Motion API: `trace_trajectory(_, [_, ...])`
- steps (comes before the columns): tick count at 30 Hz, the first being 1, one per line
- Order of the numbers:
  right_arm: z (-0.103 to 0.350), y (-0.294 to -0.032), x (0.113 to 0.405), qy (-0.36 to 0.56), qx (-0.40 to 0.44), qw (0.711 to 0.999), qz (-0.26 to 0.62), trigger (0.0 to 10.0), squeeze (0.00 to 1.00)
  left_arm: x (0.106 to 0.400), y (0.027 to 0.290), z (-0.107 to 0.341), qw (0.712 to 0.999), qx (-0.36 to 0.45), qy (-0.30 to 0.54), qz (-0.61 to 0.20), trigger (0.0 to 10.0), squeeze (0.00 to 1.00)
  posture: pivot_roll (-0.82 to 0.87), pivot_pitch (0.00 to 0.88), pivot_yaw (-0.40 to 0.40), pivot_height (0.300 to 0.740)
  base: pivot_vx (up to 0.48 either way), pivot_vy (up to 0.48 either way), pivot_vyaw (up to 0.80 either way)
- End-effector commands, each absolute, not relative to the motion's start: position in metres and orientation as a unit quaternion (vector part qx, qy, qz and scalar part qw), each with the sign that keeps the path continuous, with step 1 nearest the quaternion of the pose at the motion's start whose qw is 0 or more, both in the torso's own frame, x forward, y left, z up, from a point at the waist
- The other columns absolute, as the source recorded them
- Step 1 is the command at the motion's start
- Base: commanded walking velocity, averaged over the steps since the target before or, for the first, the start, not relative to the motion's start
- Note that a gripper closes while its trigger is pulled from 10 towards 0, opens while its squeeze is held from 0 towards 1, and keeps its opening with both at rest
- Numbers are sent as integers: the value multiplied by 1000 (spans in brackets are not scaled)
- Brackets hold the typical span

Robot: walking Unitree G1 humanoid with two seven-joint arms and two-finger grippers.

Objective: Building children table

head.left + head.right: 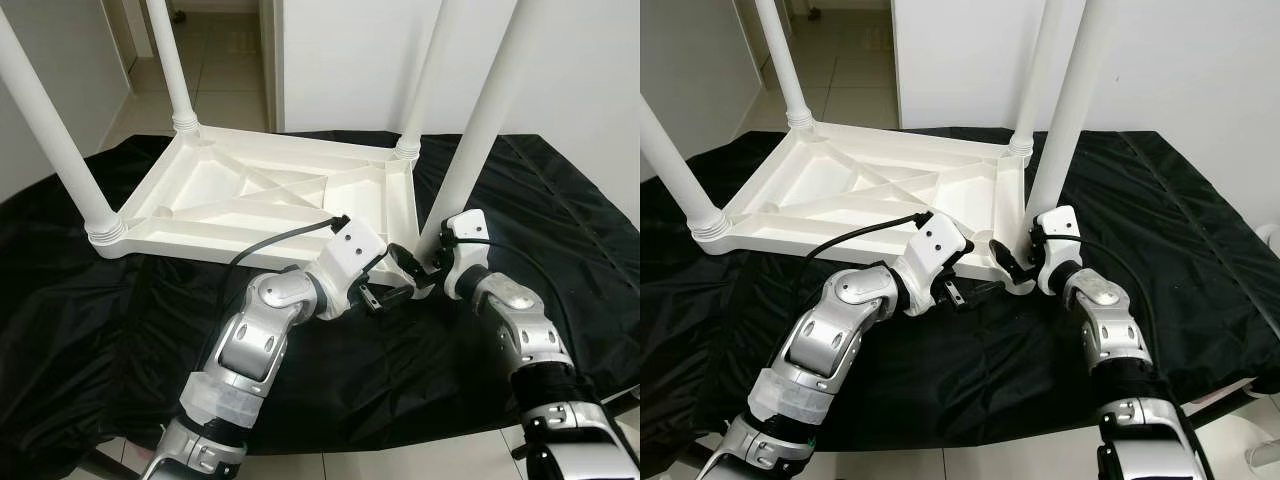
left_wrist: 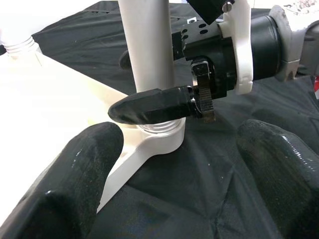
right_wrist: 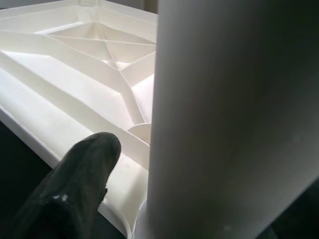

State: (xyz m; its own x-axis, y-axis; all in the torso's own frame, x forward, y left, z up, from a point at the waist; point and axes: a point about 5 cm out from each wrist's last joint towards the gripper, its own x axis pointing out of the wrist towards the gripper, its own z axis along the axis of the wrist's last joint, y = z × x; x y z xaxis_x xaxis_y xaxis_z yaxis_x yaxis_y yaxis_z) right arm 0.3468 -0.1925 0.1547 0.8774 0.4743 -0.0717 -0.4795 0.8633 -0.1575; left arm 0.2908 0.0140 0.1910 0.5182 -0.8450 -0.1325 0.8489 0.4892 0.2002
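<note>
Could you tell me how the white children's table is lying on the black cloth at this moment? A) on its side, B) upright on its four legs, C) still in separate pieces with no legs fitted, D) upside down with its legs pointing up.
D: the tabletop lies with its ribbed underside facing up on the black cloth, with four legs rising from its corners, and the right end effector at the near right leg.

A crinkled black cloth (image 1: pixel 560 200) covers the work surface, hanging over its near edge. Beyond it stand white walls (image 1: pixel 350 60) and an open doorway onto pale floor tiles (image 1: pixel 225 70); more tiles (image 1: pixel 400 468) show below.
</note>
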Motion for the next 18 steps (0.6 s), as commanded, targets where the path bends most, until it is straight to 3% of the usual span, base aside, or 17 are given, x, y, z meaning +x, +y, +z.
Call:
trace_trajectory(1, [153, -194, 350, 26, -93, 959, 266, 0, 0, 299, 17, 196, 896, 128, -9, -425, 10000, 0, -31, 0, -23, 740, 0, 0, 0])
trace_trajectory(12, [139, -208, 349, 56, -79, 958, 269, 0, 0, 300, 19, 197, 899, 128, -9, -418, 10000, 0, -33, 0, -21, 740, 0, 0, 0])
trace_trajectory(13, [139, -209, 349, 56, -79, 961, 261, 2275, 0, 300, 19, 197, 899, 128, -8, -419, 10000, 0, -35, 0, -18, 740, 0, 0, 0])
trace_trajectory(15, [138, -210, 349, 56, -79, 962, 255, 2275, 0, 300, 19, 197, 899, 128, -8, -419, 10000, 0, -35, 0, -18, 740, 0, 0, 0])
trace_trajectory(16, [138, -210, 349, 55, -74, 964, 249, 10000, 0, 300, 19, 197, 899, 128, -8, -419, 10000, 0, -35, 0, -18, 740, 0, 0, 0])
trace_trajectory(18, [138, -210, 349, 53, -67, 966, 245, 10000, 0, 300, 19, 197, 899, 128, -8, -420, 10000, 0, -38, 0, -15, 740, 0, 0, 0])
